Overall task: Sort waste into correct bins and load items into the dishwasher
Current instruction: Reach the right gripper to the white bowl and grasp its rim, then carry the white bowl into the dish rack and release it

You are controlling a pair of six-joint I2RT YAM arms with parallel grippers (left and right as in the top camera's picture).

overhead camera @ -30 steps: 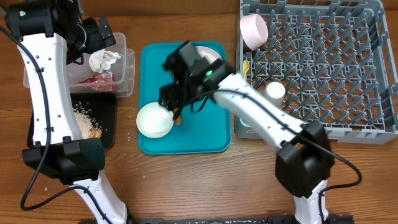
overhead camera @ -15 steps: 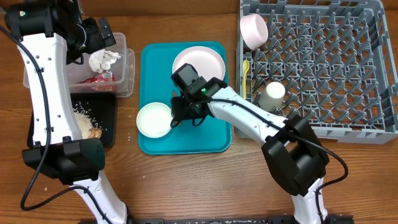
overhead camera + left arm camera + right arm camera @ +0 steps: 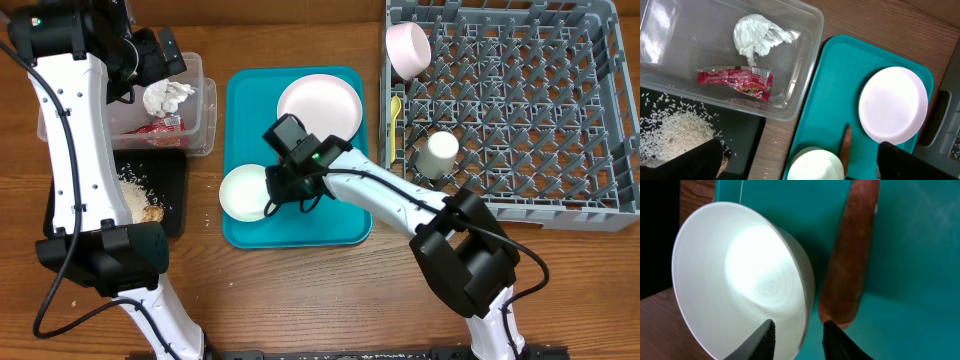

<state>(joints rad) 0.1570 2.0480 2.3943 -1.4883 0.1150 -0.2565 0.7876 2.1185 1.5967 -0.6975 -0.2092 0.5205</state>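
Since the last frame, right claw point(image 3: 799, 332) has come down to the white bowl point(image 3: 740, 300); left arm hasn't budged. Right claw is spread, one finger inside the bowl and one outside, straddling the rim and not pinching it. Outer finger sits at the near end of the carrot point(image 3: 850, 255); can't tell if it touches. Carrot lies flat on the teal tray point(image 3: 345, 215), just beside the bowl. Plate point(image 3: 320, 103) sits at the tray's far end, uncovered.

Left claw point(image 3: 800, 162) is spread wide and hangs above the clear tub point(image 3: 205, 125). Tub holds the tissue point(image 3: 167, 96) and red wrapper point(image 3: 160, 127). Black tray point(image 3: 175, 200) sits right beside the tub and carries rice point(image 3: 132, 192) and the brown lump point(image 3: 152, 212).

Rack point(image 3: 520, 110) stands to the right on the surface point(image 3: 300, 290). Pink bowl point(image 3: 408, 48) is on edge in its far-left corner, with the cup point(image 3: 437, 155) near the left wall. Yellow utensil point(image 3: 397, 105) is at the rack's left edge.
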